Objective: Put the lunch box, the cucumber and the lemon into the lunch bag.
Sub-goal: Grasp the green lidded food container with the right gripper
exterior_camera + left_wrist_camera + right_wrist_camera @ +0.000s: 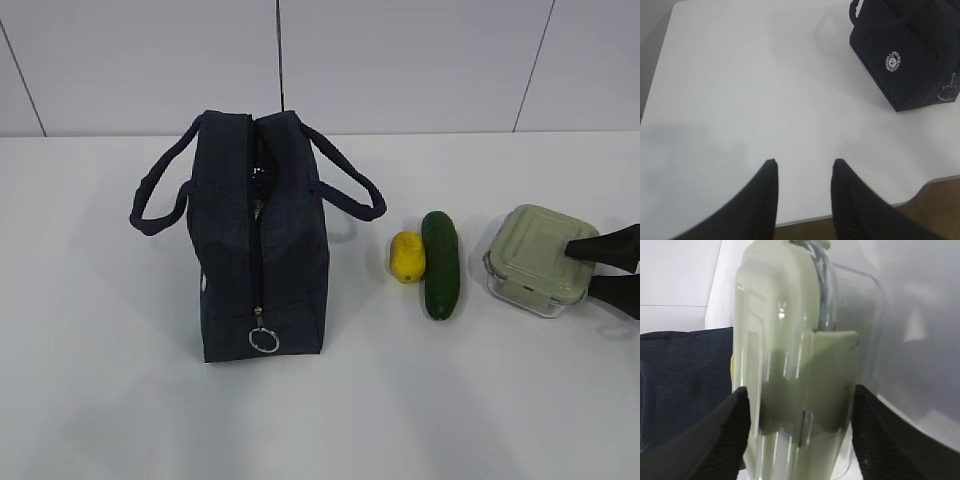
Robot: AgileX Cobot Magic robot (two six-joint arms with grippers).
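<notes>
We see the lunch bag [262, 245] as matt dark navy woven cloth, with a shiny metal ring pull [263, 340] on its zipper. The lunch box [538, 262] is clear, glossy glass under a smooth, pale green plastic lid. The cucumber [440, 265] looks smooth and slightly shiny, the lemon [406, 256] finely dimpled. The bench [100, 380] is smooth matt white. The right pincer's fingers [715, 440] look smooth and matt black.
</notes>
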